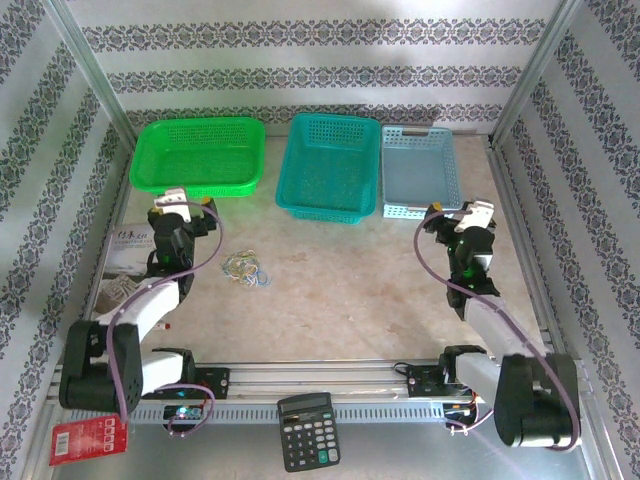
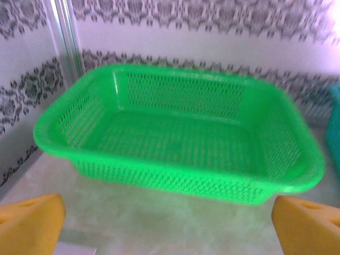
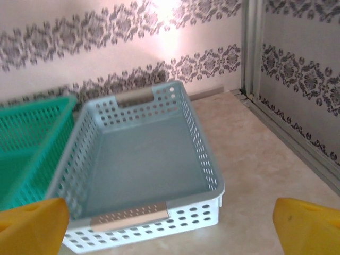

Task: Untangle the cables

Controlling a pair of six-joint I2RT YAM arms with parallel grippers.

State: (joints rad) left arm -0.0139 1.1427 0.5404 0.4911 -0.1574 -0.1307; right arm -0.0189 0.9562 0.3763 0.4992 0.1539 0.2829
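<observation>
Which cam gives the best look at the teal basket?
Top external: the whole teal basket shows, empty, between the green basket and the pale blue basket. Right wrist catches its right part at the frame's left edge; left wrist a blurred sliver at the right edge.

White-and-black left arm and right arm, purple cables along both, yellow fingers

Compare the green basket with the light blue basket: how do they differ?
The green basket has a rounded, flared rim; the light blue basket has straighter walls and handle cutouts. The green basket has fine slits, the light blue basket round holes. Both stand upright along the far wall.
</observation>
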